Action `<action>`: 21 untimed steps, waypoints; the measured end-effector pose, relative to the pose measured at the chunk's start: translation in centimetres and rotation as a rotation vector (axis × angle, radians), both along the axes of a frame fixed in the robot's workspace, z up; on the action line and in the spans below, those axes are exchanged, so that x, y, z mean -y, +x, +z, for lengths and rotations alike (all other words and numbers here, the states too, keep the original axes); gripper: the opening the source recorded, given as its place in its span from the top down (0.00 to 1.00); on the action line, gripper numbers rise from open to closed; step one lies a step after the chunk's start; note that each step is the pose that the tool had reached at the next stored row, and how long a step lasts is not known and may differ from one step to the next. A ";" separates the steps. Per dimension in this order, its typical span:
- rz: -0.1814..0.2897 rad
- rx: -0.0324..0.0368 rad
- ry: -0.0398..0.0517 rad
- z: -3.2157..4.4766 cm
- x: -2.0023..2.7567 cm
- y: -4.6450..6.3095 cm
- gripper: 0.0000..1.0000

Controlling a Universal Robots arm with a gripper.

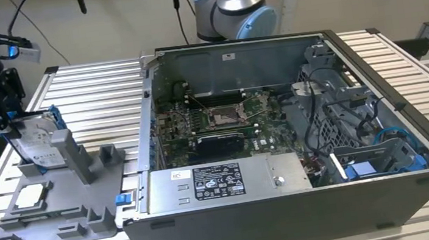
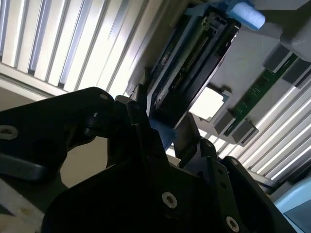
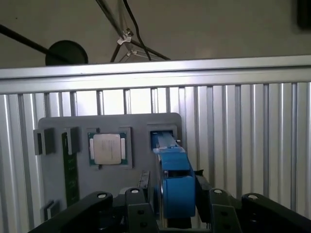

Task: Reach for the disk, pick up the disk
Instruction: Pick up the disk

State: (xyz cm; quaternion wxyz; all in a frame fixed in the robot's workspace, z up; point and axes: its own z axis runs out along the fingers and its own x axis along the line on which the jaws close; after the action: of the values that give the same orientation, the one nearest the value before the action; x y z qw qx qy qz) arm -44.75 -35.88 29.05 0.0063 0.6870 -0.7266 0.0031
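Between the black jaws, the disk [image 3: 177, 191] is bright blue-framed, silver-grey with a white label. Beyond them, a grey tray [image 3: 139, 145] on the silver ribbed desk [image 3: 243, 126].

One disk [image 1: 37, 143], one gripper [image 1: 3, 121], one square chip [image 1: 30, 196], one grey fixture [image 1: 56, 218], one computer case [image 1: 291, 212]

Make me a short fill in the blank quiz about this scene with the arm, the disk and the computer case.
The bracket framing the disk is bright ___.
In the exterior view the gripper is at the ___.
The computer case stands to the exterior view's ___ of the grey holder.
The square chip lies ___ on that holder.
Missing words: blue, disk, right, flat.
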 end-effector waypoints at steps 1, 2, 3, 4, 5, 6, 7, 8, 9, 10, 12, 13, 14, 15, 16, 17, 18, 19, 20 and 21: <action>0.001 0.0003 0.0006 -0.19 0.00 0.0 0.00; 0.003 0.0004 0.0011 -0.37 0.00 0.0 0.00; 0.004 0.0005 0.0017 -0.55 0.00 -0.1 0.00; 0.006 0.0007 0.0025 -0.74 -0.01 -0.1 0.00; 0.007 0.0009 0.0033 -0.91 -0.01 -0.1 0.00; 0.008 0.0010 0.0045 -1.10 -0.01 -0.1 0.00; 0.009 0.0012 0.0062 -1.27 -0.01 -0.1 0.00; 0.010 0.0013 0.0084 -1.45 -0.01 -0.1 0.00; 0.011 0.0014 0.0105 -1.60 -0.01 -0.1 0.00; 0.012 0.0015 0.0125 -1.73 -0.01 -0.1 0.00; 0.014 0.0014 0.0142 -1.87 -0.01 -0.1 0.00; 0.015 0.0014 0.0147 -1.93 -0.01 -0.1 0.00; 0.016 0.0015 0.0154 -1.99 -0.01 -0.1 0.00; 0.016 0.0016 0.0158 -2.04 -0.01 -0.1 0.00; 0.016 0.0016 0.0161 -2.09 -0.01 -0.1 0.00; 0.016 0.0016 0.0163 -2.12 -0.01 -0.1 0.00; 0.016 0.0015 0.0164 -2.14 -0.01 -0.1 0.00; 0.016 0.0016 0.0167 -2.17 -0.01 -0.1 0.00; 0.016 0.0017 0.0169 -2.22 -0.01 -0.1 0.00; 0.016 0.0017 0.0170 -2.24 -0.01 -0.1 0.00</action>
State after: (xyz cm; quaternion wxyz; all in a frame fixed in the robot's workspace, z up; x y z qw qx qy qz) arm -44.87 -35.87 26.80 -0.0001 0.6929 -0.7210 -0.0024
